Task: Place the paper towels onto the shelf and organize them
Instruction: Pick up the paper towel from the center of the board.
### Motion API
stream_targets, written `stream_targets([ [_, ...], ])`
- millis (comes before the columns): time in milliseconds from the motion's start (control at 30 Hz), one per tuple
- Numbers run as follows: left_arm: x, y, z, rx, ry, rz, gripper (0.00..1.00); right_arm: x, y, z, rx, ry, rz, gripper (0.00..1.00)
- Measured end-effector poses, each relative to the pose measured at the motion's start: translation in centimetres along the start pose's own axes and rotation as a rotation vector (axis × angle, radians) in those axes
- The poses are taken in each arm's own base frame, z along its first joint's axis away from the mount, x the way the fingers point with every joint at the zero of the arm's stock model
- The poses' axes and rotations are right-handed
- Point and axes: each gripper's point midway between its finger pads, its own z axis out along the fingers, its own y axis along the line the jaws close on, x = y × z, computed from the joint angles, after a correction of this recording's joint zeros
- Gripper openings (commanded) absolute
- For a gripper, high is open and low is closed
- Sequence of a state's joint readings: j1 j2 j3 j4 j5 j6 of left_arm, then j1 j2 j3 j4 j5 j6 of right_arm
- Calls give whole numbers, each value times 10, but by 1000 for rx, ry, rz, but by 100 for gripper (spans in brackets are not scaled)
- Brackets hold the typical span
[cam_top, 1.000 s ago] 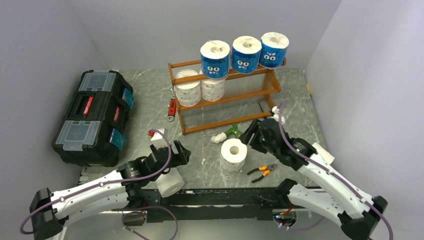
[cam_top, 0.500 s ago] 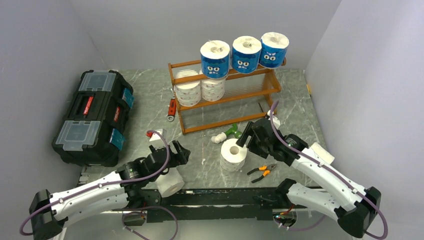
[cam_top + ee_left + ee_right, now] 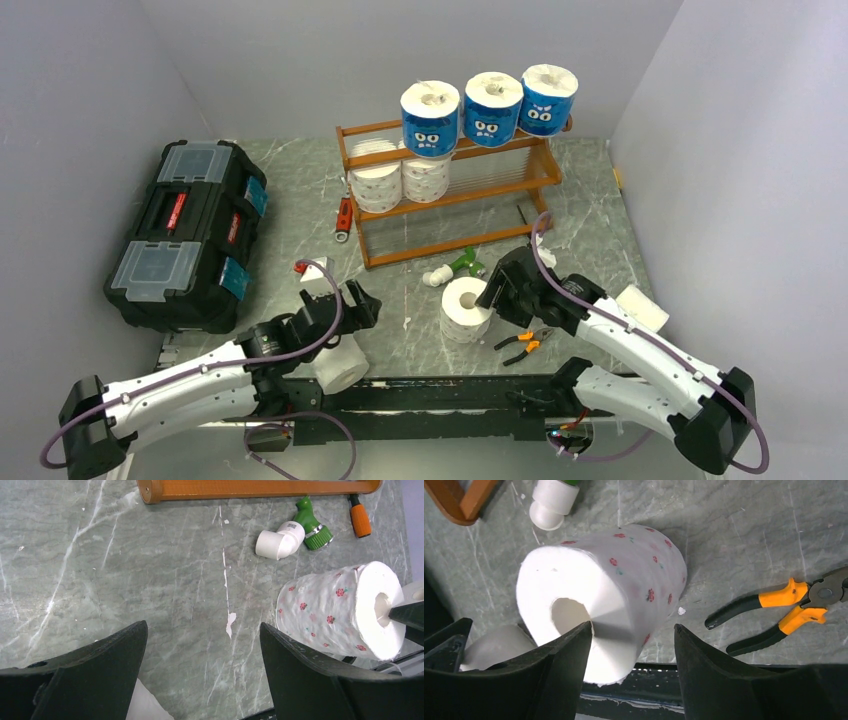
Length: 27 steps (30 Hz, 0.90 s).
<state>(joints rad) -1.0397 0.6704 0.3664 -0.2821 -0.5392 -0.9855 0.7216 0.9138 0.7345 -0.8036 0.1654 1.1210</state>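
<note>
Three blue paper towels point(image 3: 430, 118) point(image 3: 493, 108) point(image 3: 549, 99) stand on the top tier of the shelf point(image 3: 470, 192). Two white ones point(image 3: 377, 185) sit on its middle tier. A flowered white roll point(image 3: 466, 307) point(image 3: 624, 575) stands on the table. My right gripper point(image 3: 497, 290) point(image 3: 631, 626) is open astride its wall, with the left finger at the core's edge and a gap at the right finger. My left gripper point(image 3: 360, 302) point(image 3: 202, 630) hangs open over bare table, holding nothing. Another white roll point(image 3: 340, 366) lies under it by the near edge.
A black toolbox point(image 3: 185, 235) fills the left side. Orange-handled pliers point(image 3: 525, 342) point(image 3: 784, 605) lie right of the flowered roll. A green-and-white nozzle point(image 3: 452, 268) point(image 3: 295, 532) lies before the shelf, with a red tool point(image 3: 344, 218) at its left end. A white object point(image 3: 640, 305) sits far right.
My right gripper has come down and toward the near edge onto the flowered roll, spreading its fingers and then narrowing them. The left arm has barely moved.
</note>
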Motion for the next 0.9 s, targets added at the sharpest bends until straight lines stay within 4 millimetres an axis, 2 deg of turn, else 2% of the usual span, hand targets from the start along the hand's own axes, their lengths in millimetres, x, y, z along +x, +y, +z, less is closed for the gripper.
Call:
stream_targets([
  [300, 0, -1, 1, 0, -1, 0, 89, 3, 3, 9, -6, 10, -2, 58],
  [600, 0, -1, 1, 0, 0, 0, 89, 4, 4, 15, -11, 15, -5, 33],
  [800, 0, -1, 1, 0, 0, 0, 89, -2, 7, -2, 4, 14, -31, 27],
  [900, 0, -1, 1, 0, 0, 0, 88, -26, 33, -31, -34, -36, -54, 26],
])
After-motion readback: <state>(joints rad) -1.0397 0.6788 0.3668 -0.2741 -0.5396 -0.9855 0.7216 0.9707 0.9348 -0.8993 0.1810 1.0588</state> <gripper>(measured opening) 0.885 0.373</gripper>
